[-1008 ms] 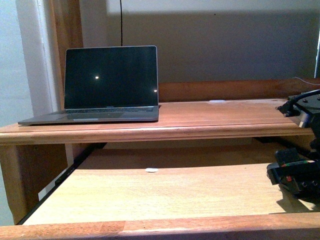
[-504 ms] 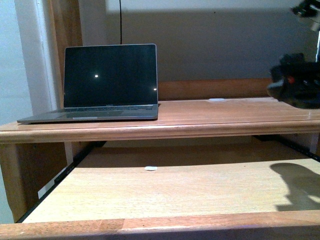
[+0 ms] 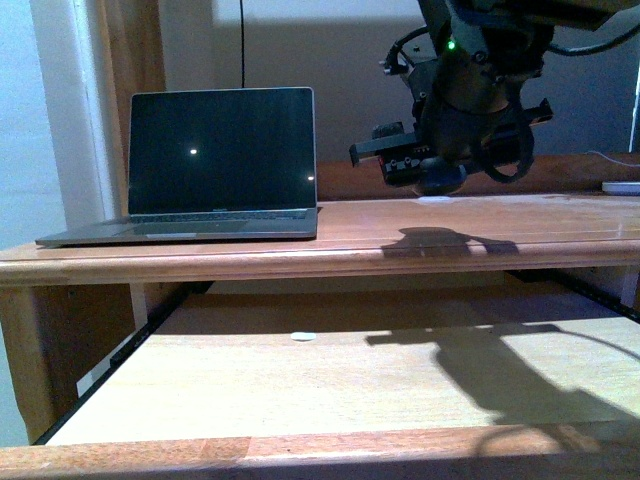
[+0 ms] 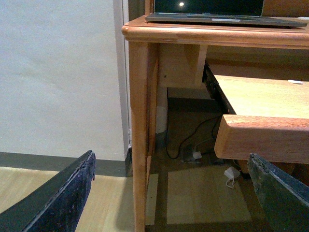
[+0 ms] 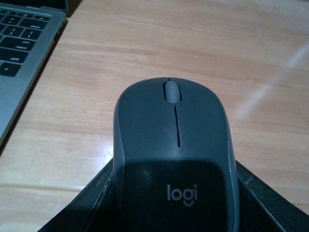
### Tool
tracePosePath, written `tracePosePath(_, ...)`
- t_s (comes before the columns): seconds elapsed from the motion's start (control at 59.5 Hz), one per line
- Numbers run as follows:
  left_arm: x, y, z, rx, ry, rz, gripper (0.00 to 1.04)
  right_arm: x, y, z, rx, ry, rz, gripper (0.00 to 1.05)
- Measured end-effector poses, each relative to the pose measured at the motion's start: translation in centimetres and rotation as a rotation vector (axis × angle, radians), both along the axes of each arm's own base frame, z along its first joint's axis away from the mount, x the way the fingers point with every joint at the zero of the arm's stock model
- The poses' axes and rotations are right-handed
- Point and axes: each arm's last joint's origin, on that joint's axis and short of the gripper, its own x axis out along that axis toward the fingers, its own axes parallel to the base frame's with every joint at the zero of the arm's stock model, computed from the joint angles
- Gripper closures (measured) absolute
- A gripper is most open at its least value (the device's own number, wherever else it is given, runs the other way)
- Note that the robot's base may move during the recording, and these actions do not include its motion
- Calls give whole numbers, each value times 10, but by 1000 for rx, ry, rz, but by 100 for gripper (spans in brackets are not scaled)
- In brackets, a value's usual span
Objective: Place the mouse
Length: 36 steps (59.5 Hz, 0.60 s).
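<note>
**Surface and room:** A varnished reddish-brown wooden desk top (image 3: 400, 232) sits above a paler pull-out wooden shelf (image 3: 250, 395), against a grey wall (image 3: 350, 90). An open grey laptop with a dark screen (image 3: 220, 150) stands at the desk's left end. The left wrist view shows pale flooring and loose dark cables (image 4: 193, 145) under the desk.

**Unclear:** In the front view the right gripper (image 3: 440, 168) reads as one dark mass. A small white speck (image 3: 303, 338) on the shelf cannot be identified. A white item (image 3: 622, 187) is cut off at the frame edge.

**Task item:** The dark grey, oval, domed matte mouse (image 5: 176, 145) has a scroll wheel and a pale "logi" mark. The right gripper clamps its rear, holding it above bare desk top to the right of the laptop.

**Left gripper** (image 4: 169, 203): its black fingers are spread wide and empty, low beside the desk leg.
</note>
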Motion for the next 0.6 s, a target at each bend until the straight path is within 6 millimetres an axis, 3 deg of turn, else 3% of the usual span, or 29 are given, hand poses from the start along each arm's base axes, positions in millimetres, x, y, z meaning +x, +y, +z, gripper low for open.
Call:
tracePosePath(0.134,0,0,0,0,0,0,8,16,10,-12,-33,11,-24,49)
tracePosePath(0.37,0,0,0,0,0,0,8,26,22,-35,-62,46,-29,49)
tracePosePath(0.605,0,0,0,0,0,0,8,31,37,-38,-60,45,-21,49)
